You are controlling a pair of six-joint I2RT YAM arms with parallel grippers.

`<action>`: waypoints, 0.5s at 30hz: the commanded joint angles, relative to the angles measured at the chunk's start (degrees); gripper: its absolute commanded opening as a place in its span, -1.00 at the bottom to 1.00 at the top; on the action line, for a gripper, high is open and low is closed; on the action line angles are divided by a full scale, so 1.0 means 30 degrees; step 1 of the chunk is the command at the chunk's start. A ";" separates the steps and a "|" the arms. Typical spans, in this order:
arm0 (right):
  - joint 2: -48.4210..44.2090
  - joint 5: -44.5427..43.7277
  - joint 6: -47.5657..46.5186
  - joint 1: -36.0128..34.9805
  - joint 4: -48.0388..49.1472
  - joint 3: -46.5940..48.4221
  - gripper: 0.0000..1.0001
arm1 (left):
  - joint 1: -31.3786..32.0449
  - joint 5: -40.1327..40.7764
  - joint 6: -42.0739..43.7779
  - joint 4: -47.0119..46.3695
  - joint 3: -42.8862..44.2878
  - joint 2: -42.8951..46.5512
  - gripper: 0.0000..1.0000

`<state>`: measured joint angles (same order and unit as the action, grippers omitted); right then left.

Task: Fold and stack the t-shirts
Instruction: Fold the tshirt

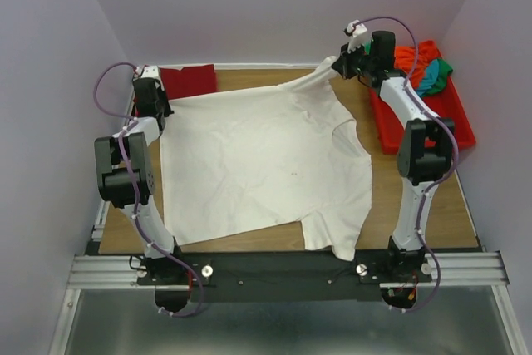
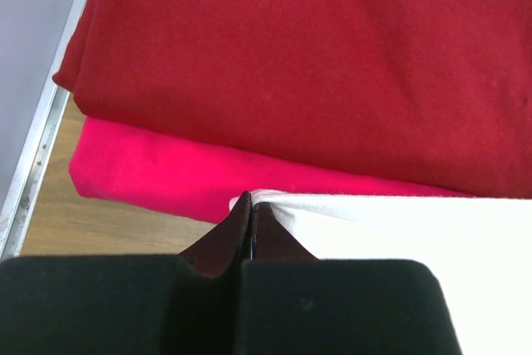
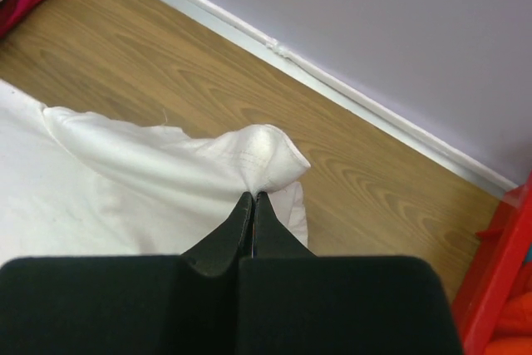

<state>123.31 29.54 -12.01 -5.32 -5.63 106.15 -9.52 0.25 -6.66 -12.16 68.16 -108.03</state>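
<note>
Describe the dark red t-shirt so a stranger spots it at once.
Find the far left corner of the wooden table, beyond the spread white t-shirt. The dark red t-shirt lies folded there, on top of a bright pink t-shirt peeking out beneath.

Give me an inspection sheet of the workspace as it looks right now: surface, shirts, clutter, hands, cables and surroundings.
Surface: wooden table, largely covered by cloth.
Job's things: white shirt spread out, unfolded; dark red shirt folded on a pink shirt at the far left; orange shirt and teal shirt heaped in the red tray, far right.
Clutter: nothing seen.
Hands: left hand shut on the white shirt's far left edge; right hand shut on its far right sleeve, raised.
Cables: purple cable looped beside the left arm, another on the right.
Surroundings: lilac walls; metal rail at the near edge.
</note>
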 commanded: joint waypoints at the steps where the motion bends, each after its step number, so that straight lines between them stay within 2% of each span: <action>1: -0.1842 0.0524 -0.0274 -0.0013 0.0470 -0.1659 -0.98 | -0.0342 0.0766 0.0519 0.0480 0.0747 -0.0114 -1.00; 11: -0.3630 0.0759 -0.0333 0.0016 0.0557 -0.4647 -0.98 | -0.0314 0.1409 0.0080 0.0538 -0.0396 0.0677 -1.00; 15: -0.3456 0.1081 0.0165 -0.0071 0.0528 -0.4826 -0.98 | -0.0313 0.1557 -0.0125 0.0626 -0.0659 0.0969 -1.00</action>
<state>114.74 31.07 -12.01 -5.32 -4.80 92.47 -9.67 1.78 -6.50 -10.46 67.05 -107.94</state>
